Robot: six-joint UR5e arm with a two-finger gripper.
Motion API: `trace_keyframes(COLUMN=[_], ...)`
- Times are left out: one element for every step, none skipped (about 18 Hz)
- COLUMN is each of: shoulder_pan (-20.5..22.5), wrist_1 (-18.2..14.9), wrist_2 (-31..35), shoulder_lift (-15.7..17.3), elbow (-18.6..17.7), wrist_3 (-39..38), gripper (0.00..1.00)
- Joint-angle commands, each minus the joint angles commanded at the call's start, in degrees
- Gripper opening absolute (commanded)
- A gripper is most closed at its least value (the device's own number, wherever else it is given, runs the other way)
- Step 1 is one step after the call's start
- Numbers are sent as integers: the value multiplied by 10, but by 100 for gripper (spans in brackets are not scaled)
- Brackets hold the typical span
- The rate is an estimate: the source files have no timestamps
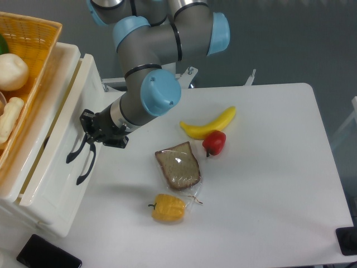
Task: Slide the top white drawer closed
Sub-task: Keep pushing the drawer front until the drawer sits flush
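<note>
The top white drawer (58, 167) stands slightly open at the left, its wide front panel facing the table, with a black curved handle (80, 162). My gripper (89, 133) presses against that front panel at the upper end of the handle. Its black fingers look closed together and blend with the handle. A narrow gap still shows between the drawer front and the white cabinet body (67, 61).
An orange wicker basket (39, 39) with food sits on top of the cabinet. On the white table (268, 184) lie a banana (209, 125), a red pepper (214, 142), a wrapped bread slice (178, 166) and a yellow pepper (167, 207). A black phone (47, 254) lies at the bottom left.
</note>
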Motion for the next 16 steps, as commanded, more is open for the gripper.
trace_keyframes(shoulder_pan=[-1,-2,-4,-4,-4,-5,-6,-7,-10,-11,-11,-11,-10,-6,-1,11], wrist_1=[1,1,1,0,0,0,0,1,1,1,2,3,3,4,6,12], wrist_2=[0,-1,0,0,0,-1,-1,-1,1,1,2,2,3,4,4,11], shoulder_lift=[1,1,2,4,5,6,5,5,4,3,3,1,0,-1,-1,-2], elbow=[1,1,1,1,1,1,1,1,2,2,2,3,4,6,8,8], wrist_3=[-3,-6,-8,-9,-9,-9,-11,-17,-20,-23,-23,-22,-22,-20,-18,-18], gripper=[5,5,5,6,6,7,8,8,8,8,8,12,17,30,48,62])
